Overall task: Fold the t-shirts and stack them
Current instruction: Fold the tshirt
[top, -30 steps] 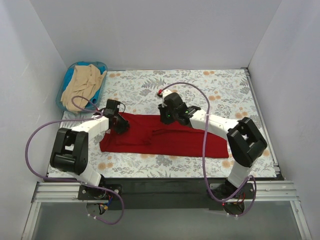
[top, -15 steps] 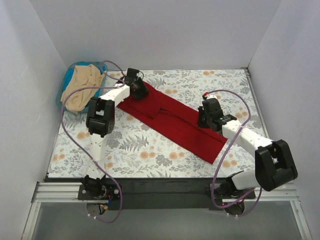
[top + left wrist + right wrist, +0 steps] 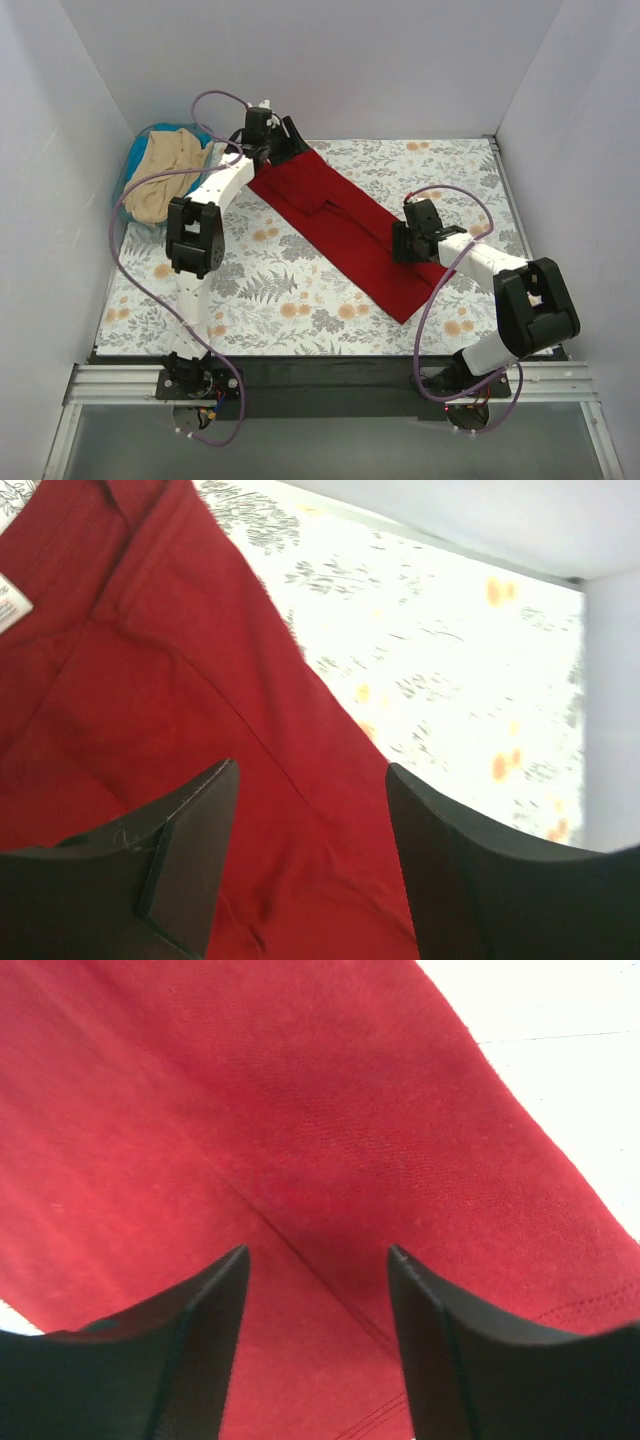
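1. Red shirt: folded into a long strip, flat on the table, lying diagonally from far left to near right.
2. White label shows at the strip's far end.
3. Left gripper: at the strip's far-left end. Jaws wide, red cloth visible in the gap, nothing pinched.
4. Right gripper: at the strip's right edge, towards its near end. Jaws wide, cloth beneath them.
5. Tan shirt: bunched in the basket, far-left corner, apart from the red shirt.
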Action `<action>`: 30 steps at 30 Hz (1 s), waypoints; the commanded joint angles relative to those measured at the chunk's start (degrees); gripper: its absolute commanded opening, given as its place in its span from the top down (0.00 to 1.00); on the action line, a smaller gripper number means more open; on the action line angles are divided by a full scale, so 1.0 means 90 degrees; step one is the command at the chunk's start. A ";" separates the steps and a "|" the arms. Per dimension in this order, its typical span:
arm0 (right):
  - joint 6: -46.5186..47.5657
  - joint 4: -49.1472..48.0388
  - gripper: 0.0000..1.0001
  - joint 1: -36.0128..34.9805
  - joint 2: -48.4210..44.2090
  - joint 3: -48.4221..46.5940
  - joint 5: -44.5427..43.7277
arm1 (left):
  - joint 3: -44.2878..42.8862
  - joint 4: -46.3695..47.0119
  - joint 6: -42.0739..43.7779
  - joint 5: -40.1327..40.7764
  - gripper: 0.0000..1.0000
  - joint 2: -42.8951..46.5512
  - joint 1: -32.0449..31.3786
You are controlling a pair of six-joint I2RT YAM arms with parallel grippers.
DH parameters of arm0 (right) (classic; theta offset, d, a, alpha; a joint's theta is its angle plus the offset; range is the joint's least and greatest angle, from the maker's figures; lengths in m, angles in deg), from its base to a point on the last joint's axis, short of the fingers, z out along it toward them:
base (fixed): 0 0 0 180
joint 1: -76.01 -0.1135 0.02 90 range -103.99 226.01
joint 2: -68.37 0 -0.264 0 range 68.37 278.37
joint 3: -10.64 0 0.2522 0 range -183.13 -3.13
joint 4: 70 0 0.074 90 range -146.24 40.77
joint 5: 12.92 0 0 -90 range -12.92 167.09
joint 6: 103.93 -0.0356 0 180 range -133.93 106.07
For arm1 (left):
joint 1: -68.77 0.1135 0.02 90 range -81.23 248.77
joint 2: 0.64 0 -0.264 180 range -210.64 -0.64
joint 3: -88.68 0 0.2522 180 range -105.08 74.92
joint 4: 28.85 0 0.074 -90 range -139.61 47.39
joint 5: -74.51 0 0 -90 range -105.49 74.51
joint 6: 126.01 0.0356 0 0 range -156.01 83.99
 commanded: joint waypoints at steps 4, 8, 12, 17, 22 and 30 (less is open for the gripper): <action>0.0554 0.0110 0.28 0.0005 0.0560 -0.0271 -0.0044 | 0.1832 0.0800 -0.0275 -0.0295 0.42 0.1911 0.0011; 0.0399 0.0256 0.28 -0.0033 0.0805 -0.0154 0.0423 | 0.2682 0.1035 -0.0676 -0.0413 0.44 0.2555 0.0011; -0.0147 0.0393 0.28 -0.0453 0.0631 0.0217 0.0347 | 0.3298 0.1006 -0.0930 -0.0374 0.45 0.3190 0.0011; -0.1755 0.0354 0.28 -0.1933 0.0405 0.0530 0.0338 | 0.3990 0.0422 -0.1135 -0.0043 0.45 0.4048 0.0011; -0.3457 0.0110 0.28 -0.3401 0.0863 0.0121 0.0619 | 0.4460 -0.0175 -0.1136 0.0357 0.45 0.4597 0.0011; -0.3831 0.0754 0.27 -0.5044 0.1880 -0.1853 0.0230 | 0.5387 -0.0888 -0.1067 0.0534 0.47 0.5417 0.0011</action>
